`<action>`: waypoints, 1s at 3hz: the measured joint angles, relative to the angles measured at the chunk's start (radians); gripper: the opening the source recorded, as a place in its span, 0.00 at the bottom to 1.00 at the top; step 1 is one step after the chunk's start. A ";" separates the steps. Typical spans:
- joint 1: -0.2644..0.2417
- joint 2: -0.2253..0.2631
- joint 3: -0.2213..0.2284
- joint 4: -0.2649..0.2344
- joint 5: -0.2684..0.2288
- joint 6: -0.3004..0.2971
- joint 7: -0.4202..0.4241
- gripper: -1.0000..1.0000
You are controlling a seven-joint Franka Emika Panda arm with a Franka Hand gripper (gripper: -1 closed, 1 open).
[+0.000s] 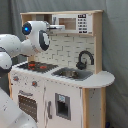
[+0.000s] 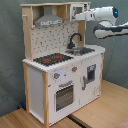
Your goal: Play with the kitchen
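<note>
Now | hand point(image 2: 80, 16) at kitchen point(image 2: 60, 75) microwave point(image 2: 77, 9) edge

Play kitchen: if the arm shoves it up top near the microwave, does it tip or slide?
The play kitchen looks tall and narrow, so a high push near the microwave probably rocks it. It stands on a smooth wooden tabletop, so it may slide. Panels look rigid.
</note>
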 joint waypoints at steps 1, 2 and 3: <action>0.000 0.000 0.005 0.001 0.000 0.002 0.003 0.00; -0.003 0.006 0.012 0.003 0.000 0.005 0.005 0.00; -0.003 0.008 0.012 0.003 0.000 0.005 0.005 1.00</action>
